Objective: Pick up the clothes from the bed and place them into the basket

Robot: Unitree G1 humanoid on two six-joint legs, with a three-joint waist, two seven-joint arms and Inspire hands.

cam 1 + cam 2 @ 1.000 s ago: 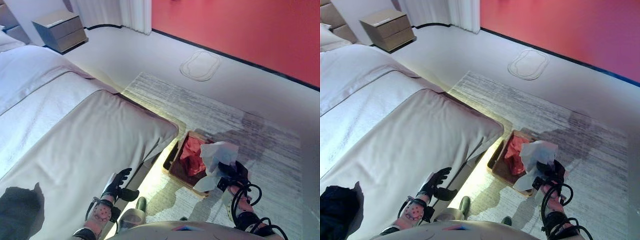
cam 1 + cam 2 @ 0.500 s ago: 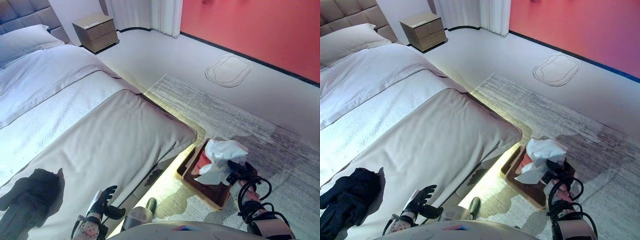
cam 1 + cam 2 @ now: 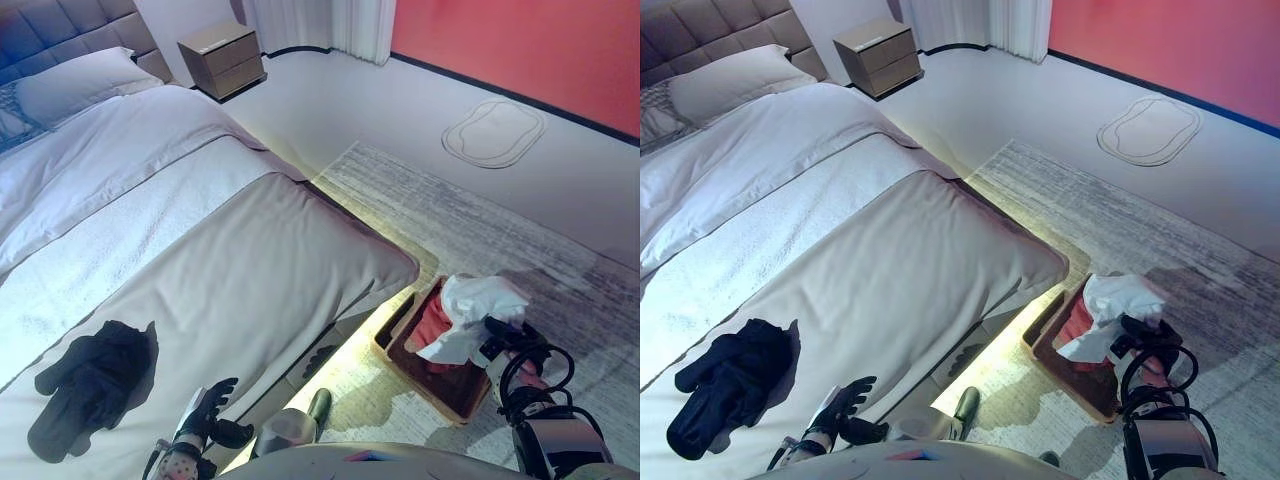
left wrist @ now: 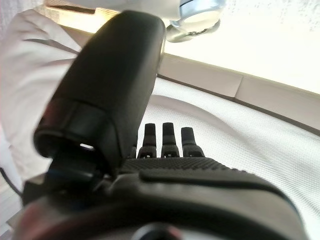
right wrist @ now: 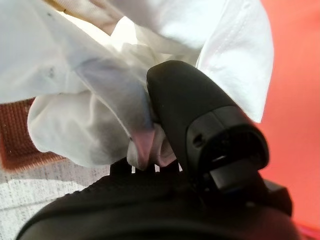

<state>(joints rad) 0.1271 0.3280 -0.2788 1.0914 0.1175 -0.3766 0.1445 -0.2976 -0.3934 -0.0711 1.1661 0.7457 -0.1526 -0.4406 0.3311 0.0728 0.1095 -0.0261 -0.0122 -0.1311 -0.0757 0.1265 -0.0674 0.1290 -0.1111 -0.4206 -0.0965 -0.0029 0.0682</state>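
Observation:
My right hand (image 3: 512,338) is shut on a white garment (image 3: 474,312), which hangs over the brown basket (image 3: 402,347) on the rug beside the bed. In the right wrist view the white garment (image 5: 100,60) bunches round my thumb (image 5: 200,115). A red garment (image 3: 432,325) lies inside the basket. A black garment (image 3: 92,380) lies crumpled on the bed's (image 3: 250,260) near left part. My left hand (image 3: 205,410) hangs open by the bed's near edge, holding nothing; its straight fingers (image 4: 165,140) show over the mattress side.
A bedside cabinet (image 3: 222,58) stands far off by the headboard, with pillows (image 3: 70,85) at the bed's head. A grey rug (image 3: 480,230) lies under the basket. A red wall (image 3: 540,40) runs along the far right.
The camera has swung, so more of the bed and the black garment show. My right hand still holds the white garment over the basket. The left hand has moved sideways at about the same height.

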